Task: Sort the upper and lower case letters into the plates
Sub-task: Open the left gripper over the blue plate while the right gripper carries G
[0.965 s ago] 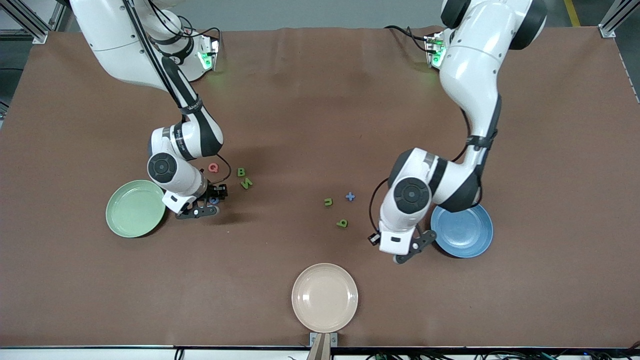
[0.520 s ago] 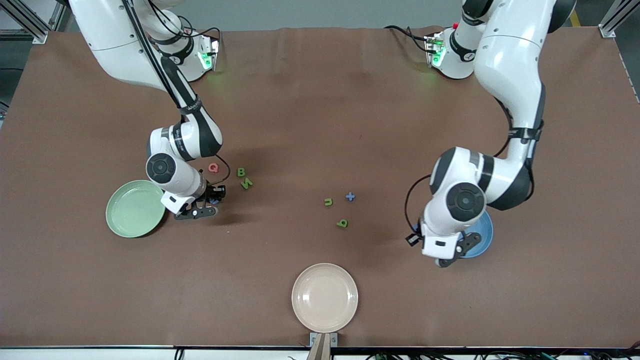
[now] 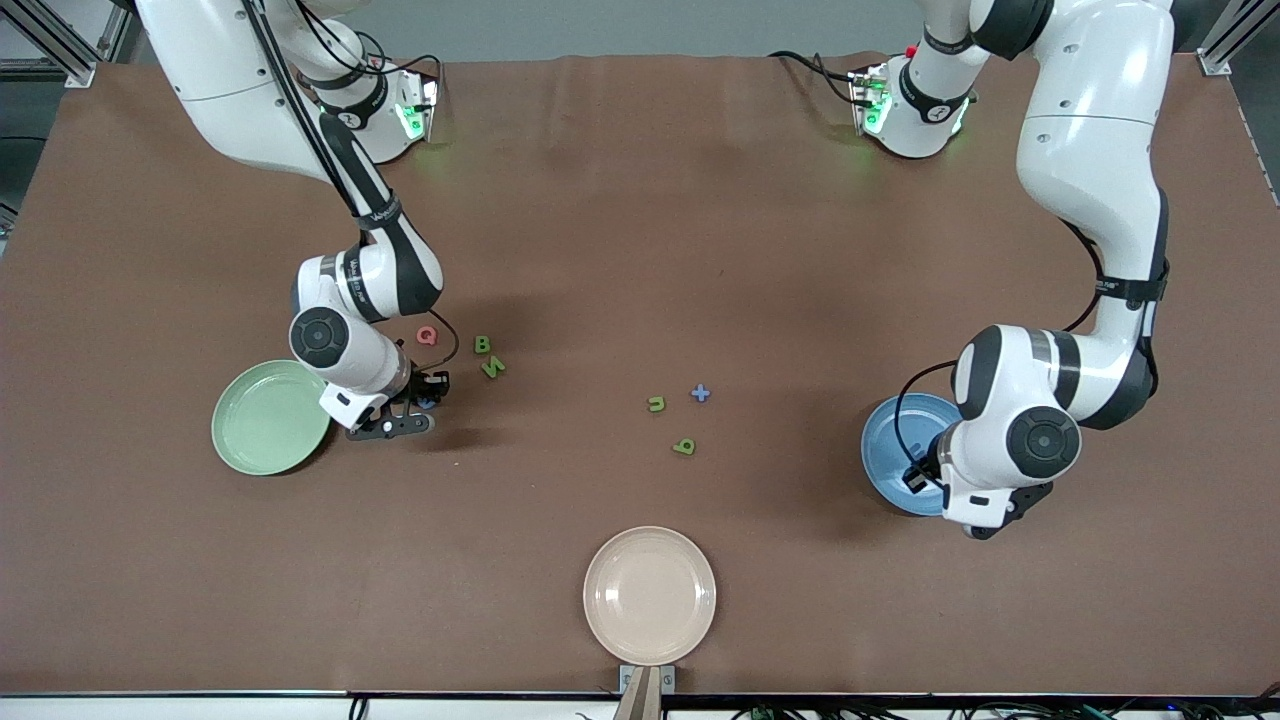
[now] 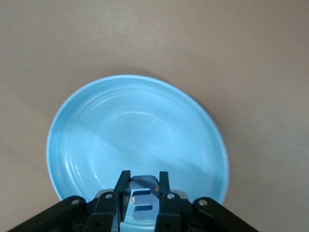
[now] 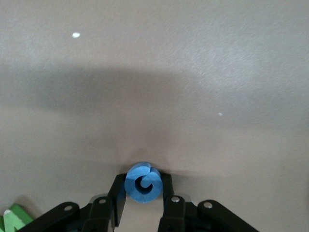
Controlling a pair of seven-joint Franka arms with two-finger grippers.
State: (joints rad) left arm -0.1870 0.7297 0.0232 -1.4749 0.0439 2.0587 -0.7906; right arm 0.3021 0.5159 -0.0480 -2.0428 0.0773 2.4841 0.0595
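My left gripper (image 3: 985, 522) is shut on a small blue letter (image 4: 143, 200) and holds it over the rim of the mid blue plate (image 3: 895, 445), whose bowl (image 4: 120, 125) is bare in the left wrist view. My left gripper (image 4: 145, 175) shows there with its fingers pressed on the letter. My right gripper (image 3: 427, 396) is low at the table beside the pale green plate (image 3: 270, 417). It is shut on a round blue letter (image 5: 142, 182). My right gripper (image 5: 142, 180) clasps it from both sides.
A red Q (image 3: 427, 335), a green B (image 3: 482, 344) and a green N (image 3: 492, 367) lie close to my right gripper. A green u (image 3: 657, 404), a blue plus (image 3: 701, 393) and another green letter (image 3: 684, 446) lie mid-table. A cream-beige plate (image 3: 650, 595) sits nearest the camera.
My left arm has swung with its blue letter across the blue plate toward its own end of the table. My right gripper has hardly moved.
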